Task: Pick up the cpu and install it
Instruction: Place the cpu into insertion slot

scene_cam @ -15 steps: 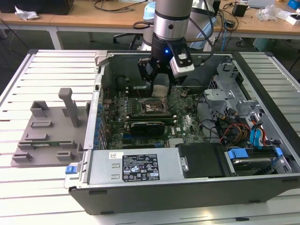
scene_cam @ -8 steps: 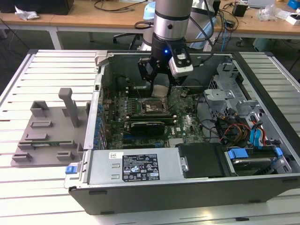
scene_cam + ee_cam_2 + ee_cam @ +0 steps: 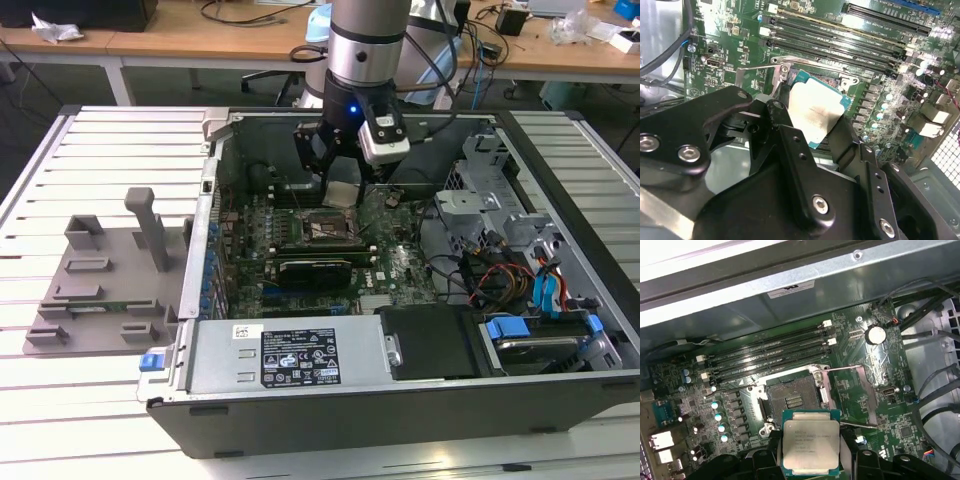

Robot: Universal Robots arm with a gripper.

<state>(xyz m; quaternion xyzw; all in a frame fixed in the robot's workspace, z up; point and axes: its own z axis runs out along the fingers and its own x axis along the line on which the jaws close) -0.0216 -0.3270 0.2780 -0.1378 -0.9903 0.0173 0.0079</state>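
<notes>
Fingers (image 3: 785, 135) are clamped on the cpu (image 3: 811, 447), which sits between them just short of the open socket (image 3: 792, 400). Any tilt or misalignment going down could wreck that socket, I reckon.

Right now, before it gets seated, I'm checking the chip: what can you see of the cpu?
The small flat square cpu has a silvery-grey metal lid with fine print and a thin green rim. The black gripper holds it by opposite edges, clear of the open dark socket on the green motherboard, not yet seated.
</notes>
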